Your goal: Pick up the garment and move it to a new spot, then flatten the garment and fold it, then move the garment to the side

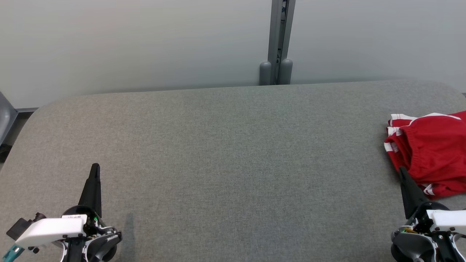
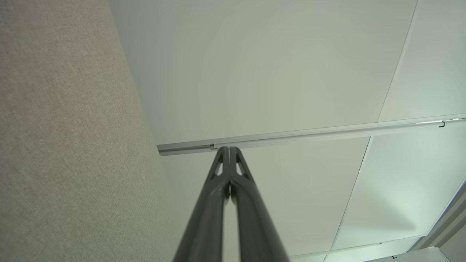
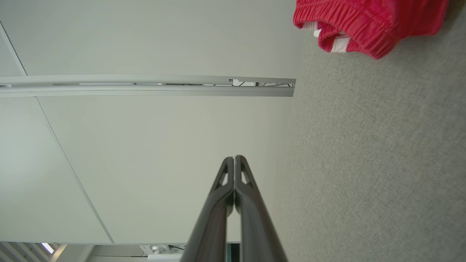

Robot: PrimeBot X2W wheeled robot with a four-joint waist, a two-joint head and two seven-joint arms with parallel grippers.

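The garment [image 1: 433,145] is a pair of red shorts with white trim, lying crumpled at the far right of the grey fabric table [image 1: 233,153], partly cut off by the head view's edge. Its elastic waistband [image 3: 356,22] shows at the top of the right wrist view. My right gripper [image 1: 401,170] stands at the lower right, shut and empty, its tip just in front of the shorts' near edge. My left gripper [image 1: 95,166] is at the lower left, far from the garment, also shut with nothing held. Both pairs of fingers meet in the wrist views [image 2: 229,149] [image 3: 234,158].
A grey metal post [image 1: 278,43] rises behind the table's far edge, against a pale wall. The table's corners are rounded. A dark object [image 1: 5,123] stands beyond the left edge.
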